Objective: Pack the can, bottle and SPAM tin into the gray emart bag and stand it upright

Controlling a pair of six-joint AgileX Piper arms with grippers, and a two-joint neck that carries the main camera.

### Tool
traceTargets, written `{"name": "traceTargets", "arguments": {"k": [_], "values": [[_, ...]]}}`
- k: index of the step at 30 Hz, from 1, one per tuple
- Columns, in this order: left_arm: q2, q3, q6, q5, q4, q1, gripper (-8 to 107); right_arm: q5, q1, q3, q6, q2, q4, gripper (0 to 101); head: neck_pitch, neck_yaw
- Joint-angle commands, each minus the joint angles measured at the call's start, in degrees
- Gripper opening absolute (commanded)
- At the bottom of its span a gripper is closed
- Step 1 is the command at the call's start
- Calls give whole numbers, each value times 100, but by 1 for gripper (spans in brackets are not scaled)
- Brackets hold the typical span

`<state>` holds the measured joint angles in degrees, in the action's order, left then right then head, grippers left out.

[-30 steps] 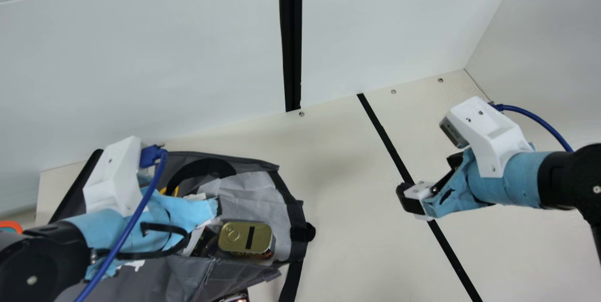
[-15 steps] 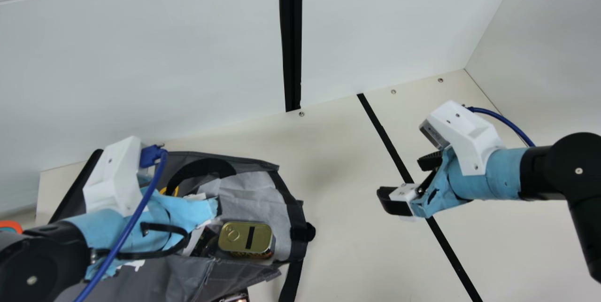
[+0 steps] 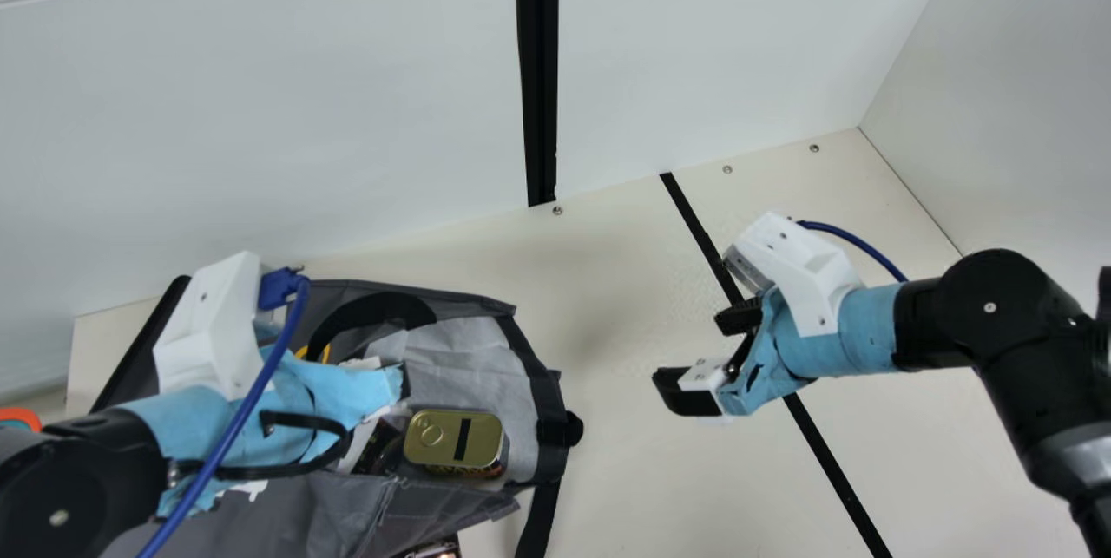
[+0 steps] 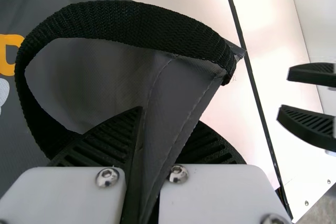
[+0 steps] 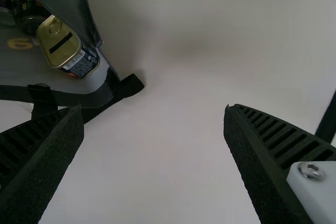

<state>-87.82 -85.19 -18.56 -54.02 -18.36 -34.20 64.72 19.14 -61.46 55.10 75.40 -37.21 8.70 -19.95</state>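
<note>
Left end effector [image 3: 334, 397] pinching gray bag [image 3: 460, 350], black handle [image 4: 136, 22] looping alongside, right end effector [image 3: 689, 351] spread above table [image 3: 608, 471]

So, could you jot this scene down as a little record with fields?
Bag: gray emart bag, lying down, not upright
In the bag: SPAM tin; beside it, a dark container, can or bottle unclear
Left gripper: shut on the bag's fabric, near a black strap handle
Right gripper: open, holding nothing
Surface: cream table
</note>
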Motion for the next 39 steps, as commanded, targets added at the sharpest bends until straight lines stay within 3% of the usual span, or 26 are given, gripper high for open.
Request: {"name": "traceTargets", "arguments": {"k": [1,17,39], "values": [[0,0,0,0,0,0,-8,-61,-55,43,69,57,-102,95,130,-5],[0,0,0,0,0,0,-8,-410,-521,232,664,714,-682,95,130,-5],[0,0,0,0,0,0,-8,-686,-1331,70,1292,1709,-1166,95,130,-5]]}}
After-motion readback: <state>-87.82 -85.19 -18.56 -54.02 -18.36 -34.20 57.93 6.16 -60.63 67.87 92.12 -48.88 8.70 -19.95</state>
